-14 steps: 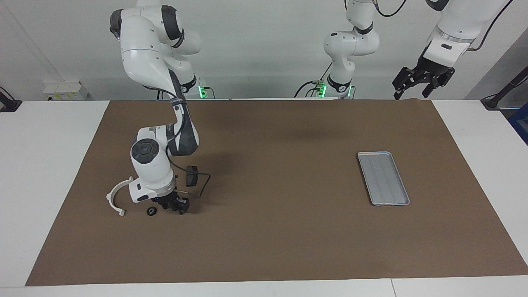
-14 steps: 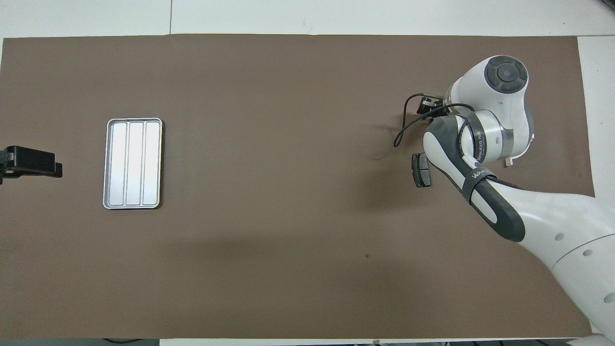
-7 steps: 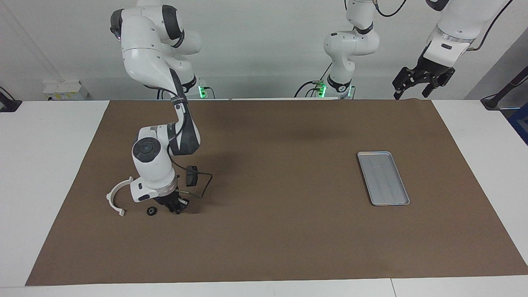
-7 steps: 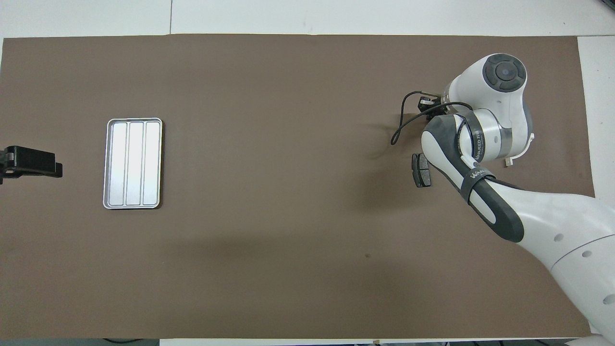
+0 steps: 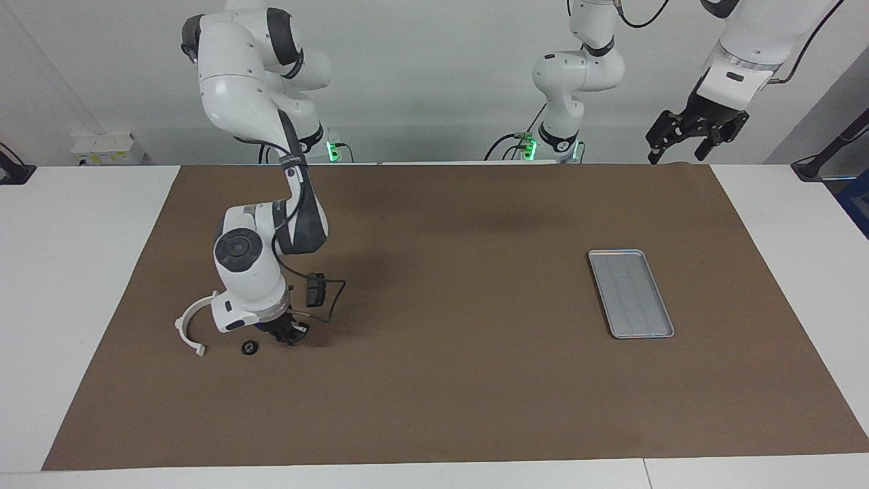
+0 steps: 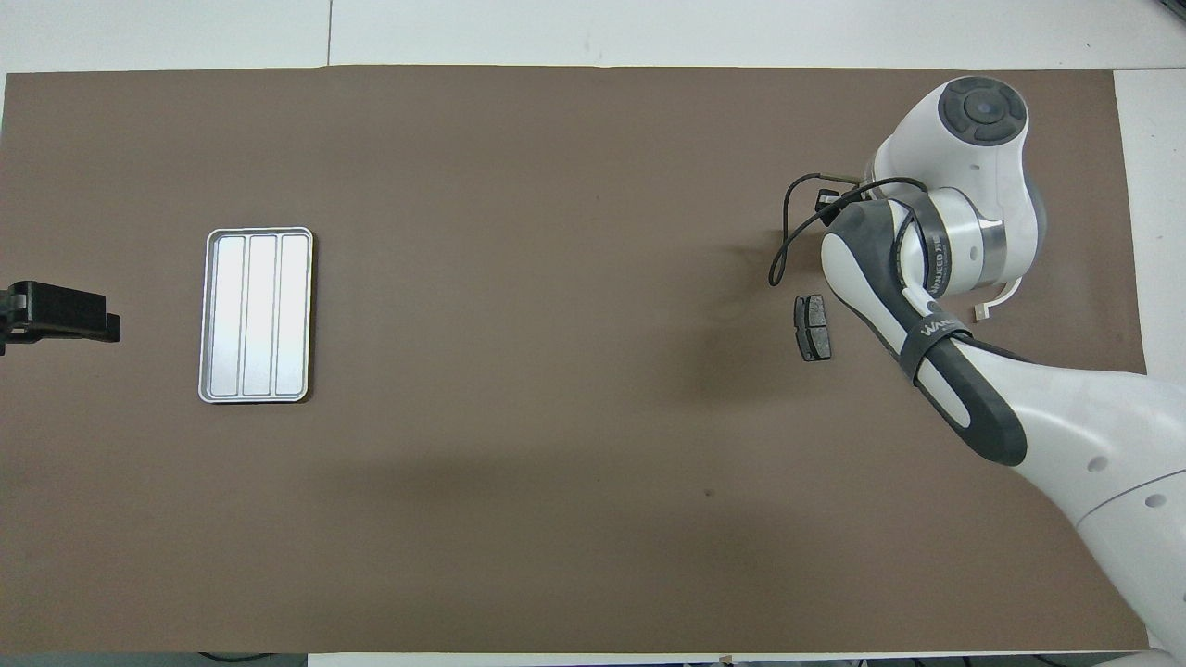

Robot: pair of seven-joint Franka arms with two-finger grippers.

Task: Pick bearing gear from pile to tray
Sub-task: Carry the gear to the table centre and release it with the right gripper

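Note:
The pile lies at the right arm's end of the brown mat: a white half-ring (image 5: pixel 192 326), a dark brake pad (image 5: pixel 316 291) and a small black round piece (image 5: pixel 250 348). My right gripper (image 5: pixel 288 335) hangs just above the mat beside that round piece, fingertips shut. Whether a bearing gear sits between them is hidden. From overhead the right arm covers most of the pile, leaving the brake pad (image 6: pixel 813 327) and an end of the half-ring (image 6: pixel 996 298) showing. The silver tray (image 5: pixel 630 293) (image 6: pixel 257 315) lies bare at the left arm's end. My left gripper (image 5: pixel 686 139) waits open, high over the middle of the mat's end edge.
A black cable (image 5: pixel 334 299) loops from the right wrist over the mat beside the brake pad. The brown mat (image 5: pixel 461 380) covers most of the white table.
My right gripper closed its fingers down at the mat among the pile and has since risen a little. The left arm, the tray and the loose parts have not moved.

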